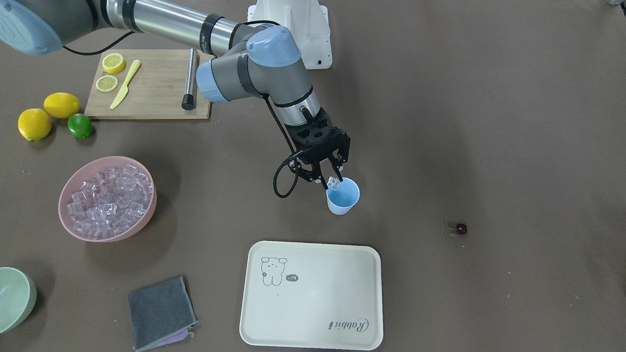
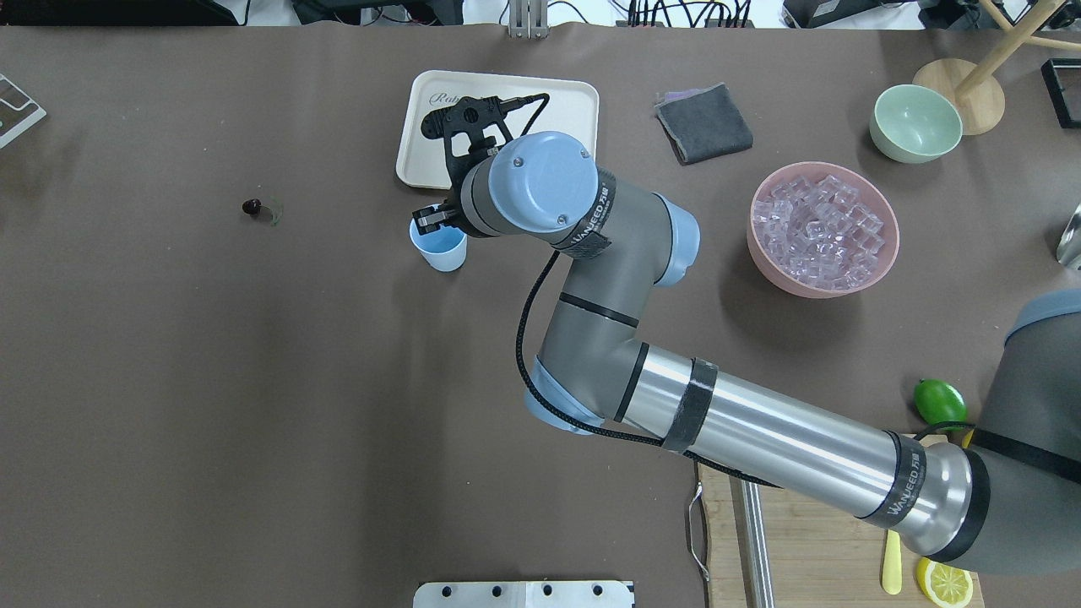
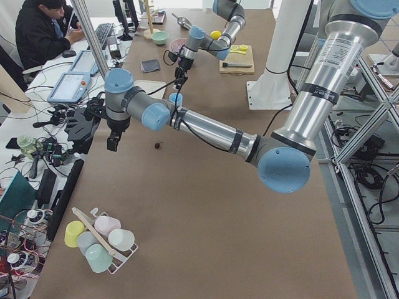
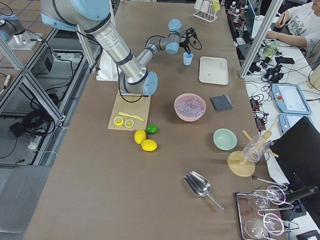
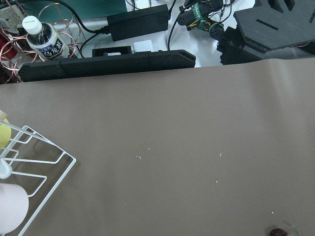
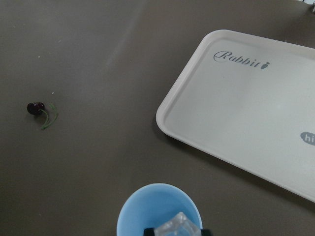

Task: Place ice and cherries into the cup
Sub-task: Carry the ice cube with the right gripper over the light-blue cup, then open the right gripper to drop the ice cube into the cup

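One light-blue plastic cup (image 1: 341,208), smooth and tapered, stands near the middle of the tabletop, just off the side of the single cream tray (image 1: 318,313) that faces the robot. The right gripper (image 1: 330,181) hangs over the cup's rim, its fingers pinched on one clear, glassy ice cube (image 1: 334,184) above the cup's mouth. The rest of the ice (image 1: 110,198), too many cubes to count, is heaped in one wide pink bowl (image 1: 115,237) toward the tabletop's end on the robot's right.

One cherry (image 1: 461,228), small, dark and round with a thin curved stem, lies toward the opposite end, well apart from the cup.

A wooden board (image 1: 156,93) by the robot's edge carries two lemon slices (image 1: 113,63), one yellow plastic knife (image 1: 125,84) and one steel rod (image 1: 190,78). Two whole lemons (image 1: 61,105) and one lime (image 1: 79,125) sit beside it.

The left gripper (image 3: 113,144) hangs near the tabletop's end on the robot's left, and I can't tell how its fingers stand.
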Robot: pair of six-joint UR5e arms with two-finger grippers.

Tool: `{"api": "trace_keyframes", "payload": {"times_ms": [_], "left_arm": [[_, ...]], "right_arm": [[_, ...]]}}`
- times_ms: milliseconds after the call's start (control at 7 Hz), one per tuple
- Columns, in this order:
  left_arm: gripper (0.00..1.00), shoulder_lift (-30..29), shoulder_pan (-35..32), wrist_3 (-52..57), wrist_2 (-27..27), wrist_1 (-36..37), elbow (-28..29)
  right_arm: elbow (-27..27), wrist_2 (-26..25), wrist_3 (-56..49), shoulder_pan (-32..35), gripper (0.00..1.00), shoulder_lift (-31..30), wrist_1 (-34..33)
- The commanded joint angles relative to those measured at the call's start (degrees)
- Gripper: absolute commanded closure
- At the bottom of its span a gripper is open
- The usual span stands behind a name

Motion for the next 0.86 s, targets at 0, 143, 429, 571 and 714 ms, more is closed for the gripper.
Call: {"api": "trace_keyframes", "payload": {"times_ms": [0, 143, 429, 571, 714], "left_arm": [[0.02, 1.13, 0.21, 0.02, -0.16, 0.02, -1.33], [0.02, 1.13, 0.56, 0.1, -0.07, 0.02, -1.07], [0.02, 1.13, 0.57, 0.02, -0.07, 0.02, -1.07], [0.02, 1.39, 0.57, 0.1, -0.07, 0.02, -0.98], [0.02, 1.4, 0.57, 0.1, 0.01, 0.02, -0.89]], "right_arm": [[-3.36, -0.09, -0.08, -0.02, 1.0, 2.25, 0.46], [-4.17, -0.17, -0.08, -0.02, 1.0, 2.6, 1.24], [-4.79, -0.7, -0.17, -0.1, 1.0, 2.87, 1.6], [-5.57, -0.7, -0.35, -0.02, 1.0, 2.87, 1.6], [-5.84, -0.7, -0.43, -0.02, 1.0, 3.13, 1.6]]}}
